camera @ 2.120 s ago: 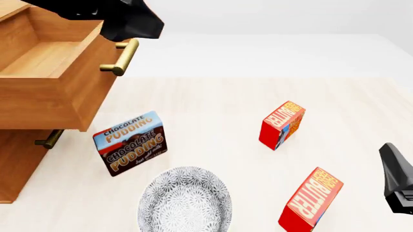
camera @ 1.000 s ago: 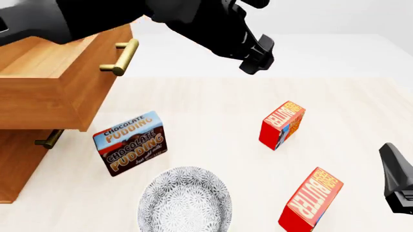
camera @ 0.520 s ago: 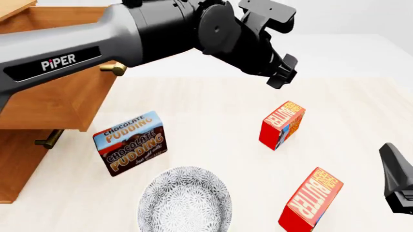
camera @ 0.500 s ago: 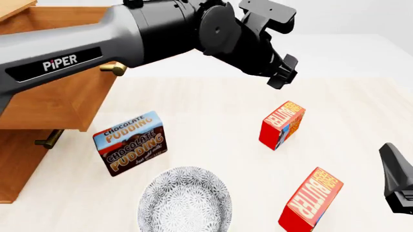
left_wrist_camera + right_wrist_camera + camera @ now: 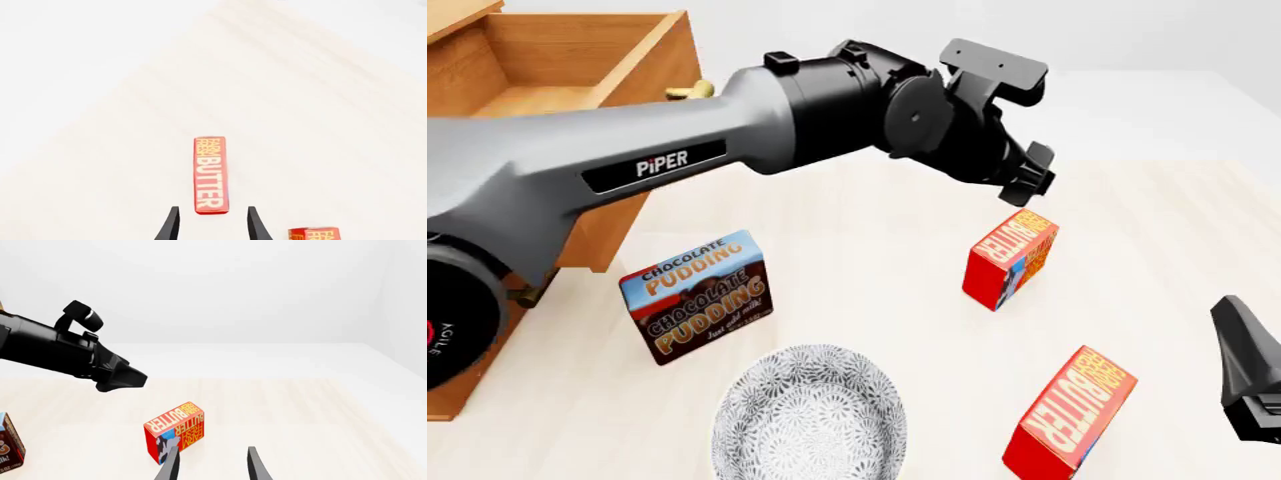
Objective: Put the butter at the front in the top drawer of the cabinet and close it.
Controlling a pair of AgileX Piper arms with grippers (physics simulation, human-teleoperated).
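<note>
Two red butter cartons stand on the table: the front one (image 5: 1070,412) near the front right, the far one (image 5: 1012,258) behind it. My left gripper (image 5: 1034,182) is open and empty, hovering just above the far carton. In the left wrist view the front carton lies just beyond the tips of my left gripper (image 5: 212,220), and the far carton shows at the frame's edge. My right gripper (image 5: 1252,372) is open and empty at the right edge, beside the front carton. The top drawer (image 5: 627,75) of the cabinet (image 5: 461,340) stands open.
A blue-and-brown Chocolate Pudding box (image 5: 697,297) stands in front of the cabinet. A patterned grey bowl (image 5: 811,415) sits at the front middle. The left arm (image 5: 694,150) spans the table from the left. The right wrist view shows the far carton (image 5: 175,437).
My left arm has swung from the open drawer to the right and down, ending just above the far butter carton. The right gripper and the objects have not moved.
</note>
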